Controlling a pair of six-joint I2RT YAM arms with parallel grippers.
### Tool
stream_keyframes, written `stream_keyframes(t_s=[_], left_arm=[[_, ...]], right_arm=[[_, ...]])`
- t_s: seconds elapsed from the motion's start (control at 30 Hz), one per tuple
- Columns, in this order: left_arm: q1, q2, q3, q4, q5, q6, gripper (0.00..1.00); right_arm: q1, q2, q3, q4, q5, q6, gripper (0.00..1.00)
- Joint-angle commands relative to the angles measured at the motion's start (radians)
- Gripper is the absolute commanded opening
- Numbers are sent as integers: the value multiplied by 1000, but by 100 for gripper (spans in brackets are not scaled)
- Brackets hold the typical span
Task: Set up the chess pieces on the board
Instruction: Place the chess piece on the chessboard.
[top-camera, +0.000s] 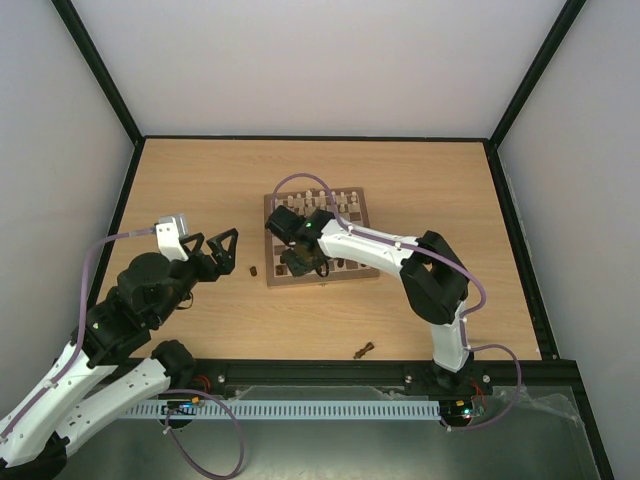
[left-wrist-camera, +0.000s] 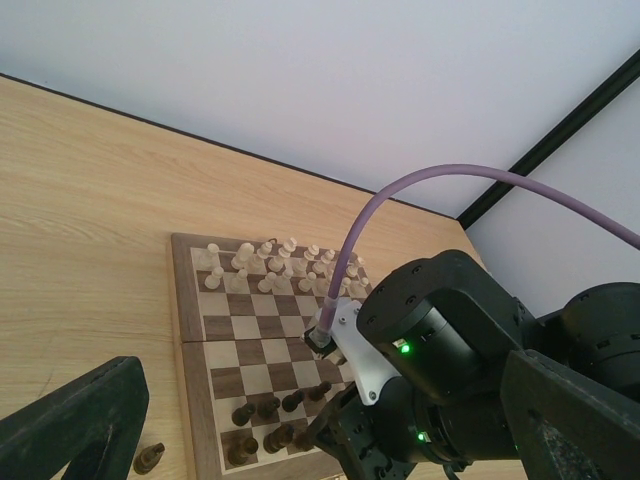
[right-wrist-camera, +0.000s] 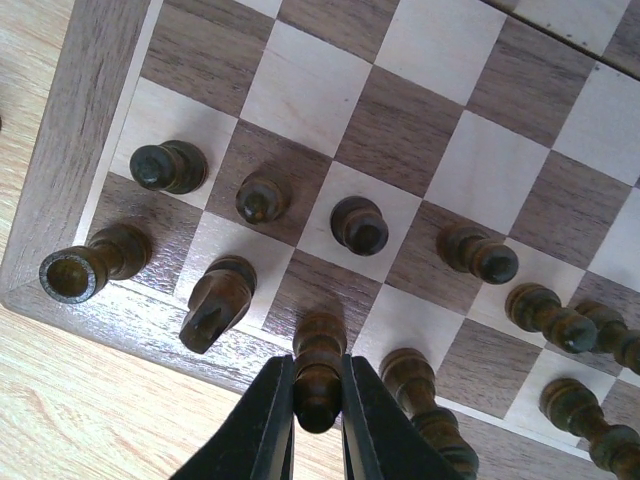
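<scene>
Pinching a dark piece at the board's near-left corner

The right end effector (right-wrist-camera: 318, 415) is closed narrowly on a dark brown turned wooden chess piece (right-wrist-camera: 318, 365), held upright over the back row of the square wooden chessboard (right-wrist-camera: 90, 110) of dark brown and cream squares. Whether its base touches the square cannot be told. Beside it stand a dark knight (right-wrist-camera: 215, 305) and a dark corner rook (right-wrist-camera: 75, 270), with dark pawns (right-wrist-camera: 262, 198) on the row beyond. Pale cream pieces (top-camera: 335, 200) line the far side. The left end effector (top-camera: 213, 258) hangs spread wide above the light wooden table (top-camera: 200, 180), left of the board. One small dark stray piece (top-camera: 253, 270) sits on the table just beside the board's left edge. A second dark stray piece (top-camera: 364, 349) lies near the table's near edge.
</scene>
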Motion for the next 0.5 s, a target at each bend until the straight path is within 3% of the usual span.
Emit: stream_keyframes(t_s=[0.0,0.13,0.47], left_arm=[[2,4,-7,13,-13,5,100],[2,6,-7,16,-12,5,99],[2,11,-6,16,-10,2,99]], right_arm=[[-7,2,-23,-3,-19,-14,12],[-10,6,-27,2,-22,-15,12],[-15,-16,-33,7,-16,-12,32]])
